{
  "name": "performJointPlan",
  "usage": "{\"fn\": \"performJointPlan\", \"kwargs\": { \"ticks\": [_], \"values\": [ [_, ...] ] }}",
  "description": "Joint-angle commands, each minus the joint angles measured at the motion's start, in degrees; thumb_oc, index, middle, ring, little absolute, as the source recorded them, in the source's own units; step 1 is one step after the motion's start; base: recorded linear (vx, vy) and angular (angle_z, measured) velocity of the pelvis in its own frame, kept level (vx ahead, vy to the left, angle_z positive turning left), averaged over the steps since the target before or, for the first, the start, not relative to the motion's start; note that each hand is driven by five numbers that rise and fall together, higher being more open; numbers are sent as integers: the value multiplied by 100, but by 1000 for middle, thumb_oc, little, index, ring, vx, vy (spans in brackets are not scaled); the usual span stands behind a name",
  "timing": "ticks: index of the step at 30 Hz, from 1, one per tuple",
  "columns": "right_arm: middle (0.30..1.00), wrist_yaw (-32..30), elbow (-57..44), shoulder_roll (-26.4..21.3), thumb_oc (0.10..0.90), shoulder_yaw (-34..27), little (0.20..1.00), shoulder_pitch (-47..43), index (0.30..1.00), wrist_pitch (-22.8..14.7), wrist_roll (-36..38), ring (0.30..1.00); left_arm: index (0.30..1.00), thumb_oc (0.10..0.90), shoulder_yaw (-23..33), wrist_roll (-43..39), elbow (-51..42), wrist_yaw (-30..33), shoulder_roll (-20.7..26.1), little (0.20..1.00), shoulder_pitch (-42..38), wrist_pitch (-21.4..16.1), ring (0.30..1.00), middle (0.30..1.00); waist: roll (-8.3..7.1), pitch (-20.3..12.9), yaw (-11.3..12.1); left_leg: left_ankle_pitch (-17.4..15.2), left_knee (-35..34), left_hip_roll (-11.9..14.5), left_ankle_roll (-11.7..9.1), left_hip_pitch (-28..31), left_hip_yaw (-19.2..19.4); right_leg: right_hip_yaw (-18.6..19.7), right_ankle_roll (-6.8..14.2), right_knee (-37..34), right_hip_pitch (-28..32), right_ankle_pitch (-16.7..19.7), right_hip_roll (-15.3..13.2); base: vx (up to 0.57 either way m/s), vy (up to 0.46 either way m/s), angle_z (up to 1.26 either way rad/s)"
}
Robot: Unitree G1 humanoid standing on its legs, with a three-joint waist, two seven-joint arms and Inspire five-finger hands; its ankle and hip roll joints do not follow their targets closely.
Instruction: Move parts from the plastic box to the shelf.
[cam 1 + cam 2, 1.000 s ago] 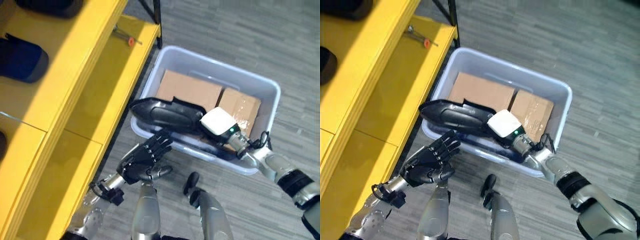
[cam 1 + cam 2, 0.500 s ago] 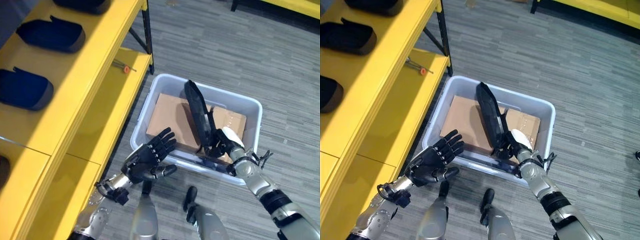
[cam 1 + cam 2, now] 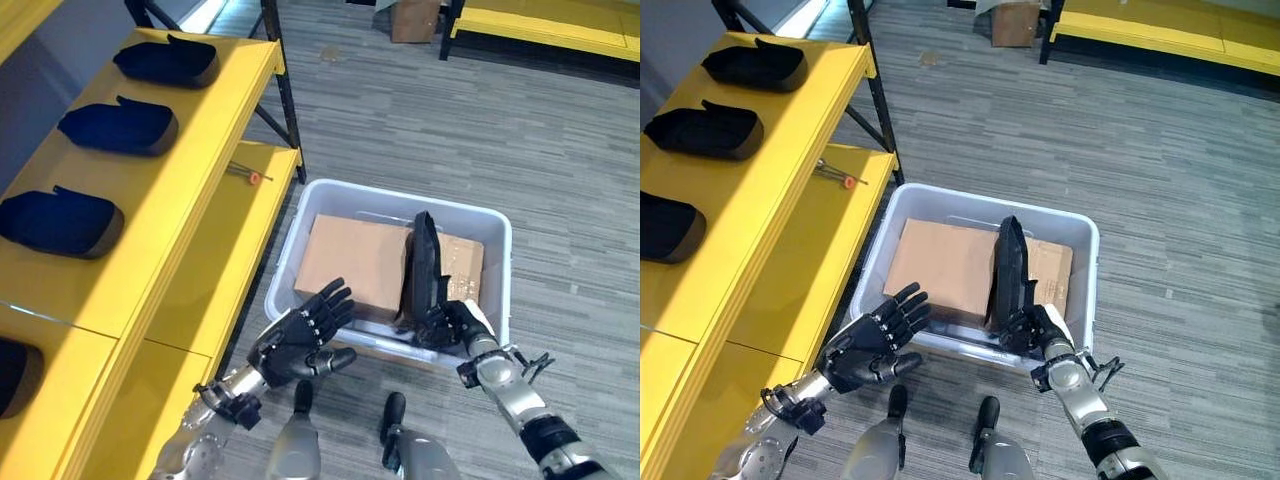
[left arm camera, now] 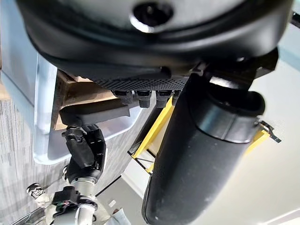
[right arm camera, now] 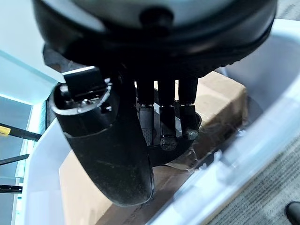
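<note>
A pale plastic box stands on the floor beside the yellow shelf. Inside it lie two cardboard cartons. My right hand is at the box's near right wall, shut on the lower end of a long black part, which stands nearly upright over the cartons. In the right wrist view its fingers curl round that part. My left hand hovers open, fingers spread, just outside the box's near left wall. Four dark parts lie in a row on the shelf's upper board.
A small tool with an orange tip lies on the shelf's lower board. Grey plank floor surrounds the box. Another yellow shelf and a brown carton stand far off.
The camera has tilted up, showing more shelf. My right hand has swung the black part from lying across the box to nearly upright and drawn it toward the near right corner. The left hand has risen a little.
</note>
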Motion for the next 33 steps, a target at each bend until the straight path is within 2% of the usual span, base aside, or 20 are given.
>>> {"fn": "performJointPlan", "kwargs": {
  "ticks": [1, 3, 5, 7, 10, 11, 12, 13, 15, 16, 17, 19, 21, 23, 26, 29, 30, 31, 33],
  "values": [
    [300, -416, -853, -24, 400, -159, 300, -265, 300, -618, -227, 300, 1000, 900, -166, -45, -611, -296, -107, 1000, -15, -691, 1000, 1000, -123, -466, -91, 92, -97, 52, 104, 0, 127, 316, 48, 168, 261, -525, -41, -14, 48, -15],
    [300, -456, -1047, -1, 400, -87, 300, -231, 300, -595, -298, 300, 1000, 900, -214, 315, -604, -356, -76, 1000, -89, -970, 1000, 1000, -112, -505, -160, 85, -107, 52, 101, 36, 168, 370, 56, 124, 277, -494, -46, -21, 54, -14],
    [300, -307, -1364, 13, 400, -22, 300, -168, 300, -468, 15, 300, 1000, 900, -341, 730, -747, -161, 59, 1000, -214, -1258, 1000, 1000, -88, -562, -285, 82, -134, 50, 102, 107, 233, 472, 80, 76, 297, -457, -59, -20, 89, -15],
    [300, -110, -1679, 92, 400, 84, 300, -59, 300, -371, 464, 300, 1000, 900, -494, 1255, -750, 349, 164, 1000, -518, -1417, 1000, 1000, -85, -655, -447, 66, -174, 49, 108, 199, 336, 555, 110, -16, 344, -409, -84, -3, 91, -17],
    [300, 172, -1816, 213, 400, 153, 300, -4, 300, -290, 1213, 300, 1000, 900, -637, 2000, -724, 974, 221, 1000, -764, -1590, 1000, 1000, -91, -771, -566, 50, -205, 51, 90, 306, 455, 624, 132, -145, 414, -344, -111, 22, 62, -25],
    [300, 172, -1817, 212, 400, 152, 300, -3, 300, -288, 1215, 300, 1000, 900, -639, 2003, -724, 978, 220, 1000, -765, -1590, 1000, 1000, -90, -768, -564, 50, -208, 51, 90, 312, 458, 626, 132, -148, 419, -343, -111, 27, 48, -17],
    [300, 223, -1853, 295, 400, 155, 300, 17, 300, -214, 1672, 300, 1000, 900, -666, 2319, -700, 1452, 244, 1000, -855, -1644, 1000, 1000, -91, -831, -605, 40, -235, 48, 86, 369, 502, 653, 147, -200, 453, -315, -122, 15, 35, -16],
    [300, 248, -1884, 377, 400, 141, 300, 37, 300, -193, 1781, 300, 1000, 900, -685, 2510, -684, 1736, 238, 1000, -918, -1663, 1000, 1000, -98, -861, -620, 29, -250, 44, 90, 402, 526, 655, 158, -220, 474, -307, -128, 16, 39, -8],
    [300, 226, -1967, 500, 400, 138, 300, 41, 300, -175, 1875, 300, 1000, 900, -701, 3004, -586, 2095, 217, 1000, -1027, -1854, 1000, 1000, -117, -918, -641, -1, -261, 41, 95, 456, 580, 661, 165, -258, 515, -299, -142, 1, 16, -14],
    [300, 134, -2017, 546, 400, 135, 300, 19, 300, -194, 1818, 300, 1000, 900, -732, 3508, -547, 2357, 250, 1000, -1077, -2106, 1000, 1000, -133, -947, -653, -14, -265, 37, 92, 479, 603, 673, 173, -280, 530, -289, -149, -6, 11, -15],
    [300, 9, -2111, 589, 400, 148, 300, -33, 300, -128, 1776, 300, 1000, 900, -779, 3836, -549, 2633, 273, 1000, -1145, -2187, 1000, 1000, -157, -972, -657, -33, -271, 31, 94, 506, 626, 674, 181, -315, 557, -277, -156, -6, 9, -9],
    [300, -92, -2183, 618, 400, 172, 300, -79, 300, -33, 1789, 300, 1000, 900, -816, 4090, -564, 2811, 279, 1000, -1207, -2191, 1000, 1000, -174, -997, -660, -46, -278, 26, 95, 534, 639, 679, 190, -351, 586, -263, -163, 0, 0, 0],
    [300, -336, -2165, 702, 400, 261, 300, -229, 300, 101, 1494, 300, 1000, 900, -987, 4703, -553, 3184, 314, 1000, -1388, -2219, 1000, 1000, -203, -1071, -661, -69, -329, 19, 95, 610, 680, 674, 215, -458, 660, -226, -180, 0, 0, 0],
    [300, -381, -2094, 726, 400, 305, 300, -327, 300, 225, 1257, 300, 1000, 900, -1052, 4918, -565, 3321, 327, 1000, -1479, -2184, 1000, 1000, -214, -1109, -655, -81, -353, 20, 95, 649, 700, 664, 232, -501, 694, -210, -190, 0, 0, 0],
    [300, -430, -1964, 738, 400, 378, 300, -452, 300, 384, 1421, 300, 1000, 900, -1152, 5719, -599, 3799, 421, 1000, -1657, -2254, 1000, 1000, -221, -1169, -659, -88, -393, 23, 90, 704, 744, 663, 249, -559, 740, -190, -196, 0, 0, 0],
    [300, -302, -1891, 784, 400, 409, 300, -529, 300, 465, 1720, 300, 1000, 900, -1242, 6784, -611, 4361, 570, 1000, -1887, -2472, 1000, 1000, -229, -1198, -684, -91, -422, 30, 84, 723, 776, 678, 265, -579, 734, -174, -201, 0, 0, 0],
    [300, -301, -1889, 784, 400, 407, 300, -532, 300, 465, 1722, 300, 1000, 900, -1253, 6807, -596, 4386, 565, 1000, -1893, -2479, 1000, 1000, -230, -1196, -682, -91, -422, 30, 85, 725, 776, 678, 265, -580, 735, -174, -201, 0, 0, 0],
    [300, -153, -1883, 819, 400, 435, 300, -569, 300, 523, 1920, 300, 1000, 900, -1325, 7345, -602, 4708, 688, 1000, -2060, -2615, 1000, 1000, -233, -1205, -708, -92, -431, 30, 78, 729, 790, 691, 268, -593, 734, -165, -202, 0, 0, 0],
    [300, 43, -1941, 777, 400, 493, 300, -580, 300, 626, 1754, 300, 1000, 900, -1375, 7566, -595, 4795, 847, 1000, -2242, -2754, 1000, 1000, -226, -1222, -744, -95, -453, 29, 68, 742, 810, 718, 289, -615, 737, -159, -210, 0, 0, 0]
  ]
}}
